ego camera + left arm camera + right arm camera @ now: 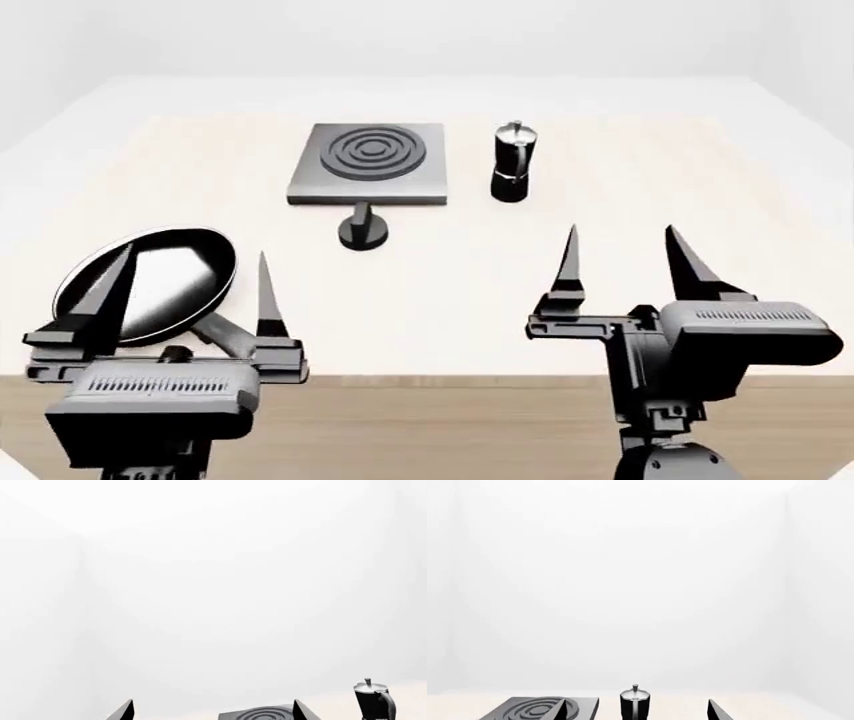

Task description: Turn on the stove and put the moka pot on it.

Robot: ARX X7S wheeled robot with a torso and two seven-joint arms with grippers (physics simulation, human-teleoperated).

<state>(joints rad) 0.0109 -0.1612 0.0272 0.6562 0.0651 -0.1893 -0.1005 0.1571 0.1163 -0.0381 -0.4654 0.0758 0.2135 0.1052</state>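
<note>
- I hold the right pincer (pixel 625 262) low over the near part of the table (pixel 641 170), its two pointed fingers apart and gripping nothing.
- The left pincer (pixel 180 290) sits just as wide apart and empty, above the black frying pan (pixel 147 282) at the table's near left.
- Beyond the right pincer, well apart from it, the moka pot (pixel 513 160) stands upright just beside the right edge of the stove (pixel 368 163), not on the ring burner.
- The small round black knob (pixel 363 230) sits just in front of the stove's near edge, between the plate and my pincers; nothing touches it, so I judge both steps are not yet begun.
- Risk, as I read it: the pot is tall and narrow, so a sideways nudge from one fingertip on approach could topple it; a grip high on the shiny lid could slip.
- Risk: the left pincer reaching for the knob from over the pan could catch the pan's rim and drag it.
- Only the head view shows the pan and knob; the right wrist view frames the pot (pixel 634 703) between its fingertips, and the left wrist view catches the pot (pixel 374 700) off to one side of the stove (pixel 257 714).
</note>
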